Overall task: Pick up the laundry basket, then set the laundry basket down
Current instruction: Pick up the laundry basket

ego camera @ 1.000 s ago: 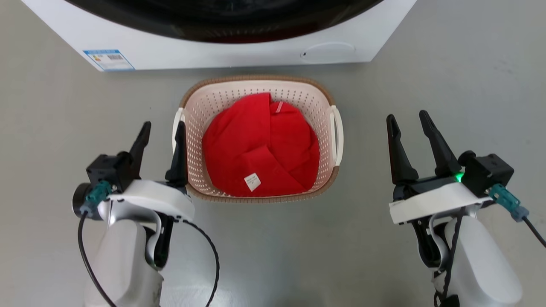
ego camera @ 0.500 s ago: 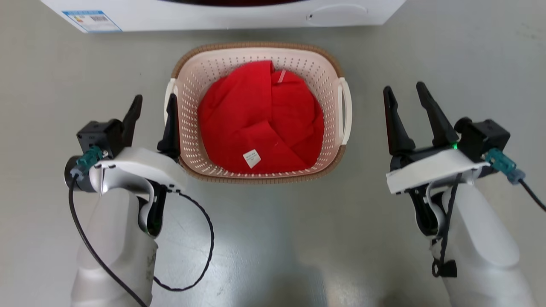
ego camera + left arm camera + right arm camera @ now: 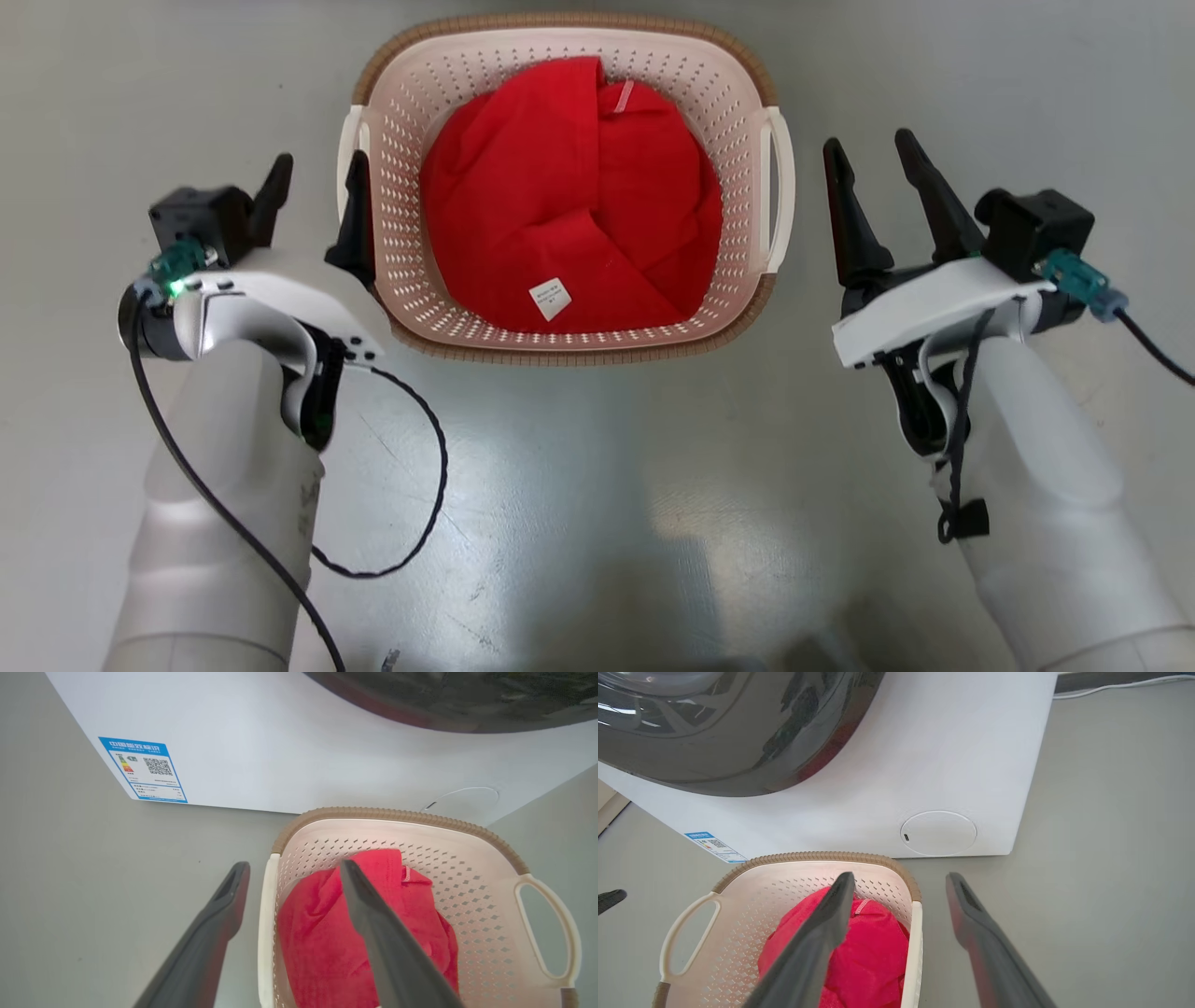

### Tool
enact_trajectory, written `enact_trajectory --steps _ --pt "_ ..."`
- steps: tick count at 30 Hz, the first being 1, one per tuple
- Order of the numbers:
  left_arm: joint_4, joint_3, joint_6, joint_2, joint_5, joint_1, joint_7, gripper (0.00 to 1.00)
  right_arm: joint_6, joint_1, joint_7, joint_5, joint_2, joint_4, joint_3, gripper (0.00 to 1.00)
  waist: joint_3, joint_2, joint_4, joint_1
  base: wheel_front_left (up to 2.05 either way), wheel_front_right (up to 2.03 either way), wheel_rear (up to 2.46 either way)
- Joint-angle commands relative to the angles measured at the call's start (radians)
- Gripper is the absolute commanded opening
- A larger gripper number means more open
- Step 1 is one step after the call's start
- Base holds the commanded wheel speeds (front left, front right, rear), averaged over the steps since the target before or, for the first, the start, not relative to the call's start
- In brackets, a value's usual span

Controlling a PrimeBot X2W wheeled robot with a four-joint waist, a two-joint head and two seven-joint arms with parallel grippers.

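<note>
The laundry basket (image 3: 569, 353) sits on the grey floor (image 3: 597, 523), just in front of a white front-loading washing machine (image 3: 952, 765), with a crumpled red garment (image 3: 569, 187) in it. It has not been lifted: no finger is closed on it and it rests flat on the floor. The left gripper (image 3: 319, 161) is spread wide and holds nothing. In the left wrist view its two dark fingers straddle the basket's white left handle (image 3: 265, 933), one outside the basket and one over the red cloth. The right gripper (image 3: 866, 140) is just as wide open and empty. From the head it appears just beside the white right handle (image 3: 916, 952), not touching it, though in its own wrist view that handle lies between the fingers; whether it is low enough to grasp cannot be told. By my reading this is the approach before the two-handed grasp, so nearly all the task remains: closing on both handles, raising the basket level, then setting it back down.
</note>
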Motion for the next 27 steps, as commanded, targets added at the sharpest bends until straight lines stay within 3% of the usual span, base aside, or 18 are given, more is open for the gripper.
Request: enact_trajectory --steps 1,14,27 --pt "0.016 0.016 -0.006 0.031 -0.013 -0.018 -0.005 1.0 0.007 -0.005 -0.009 0.018 0.011 0.013 0.027 1.0 0.01 0.0 -0.001 0.0 0.0 0.0 0.0" --pt "0.241 -0.026 -0.007 0.055 -0.047 -0.169 -0.005 1.0 0.007 -0.163 -0.009 0.084 0.005 0.228 0.108 1.0 0.072 0.0 0.01 0.0 0.0 0.0 0.0" --pt "0.304 -0.076 -0.007 0.06 -0.06 -0.24 -0.005 1.0 0.007 -0.249 -0.009 0.161 0.004 0.35 0.18 1.0 0.143 0.0 0.024 0.0 0.0 0.0 0.0"
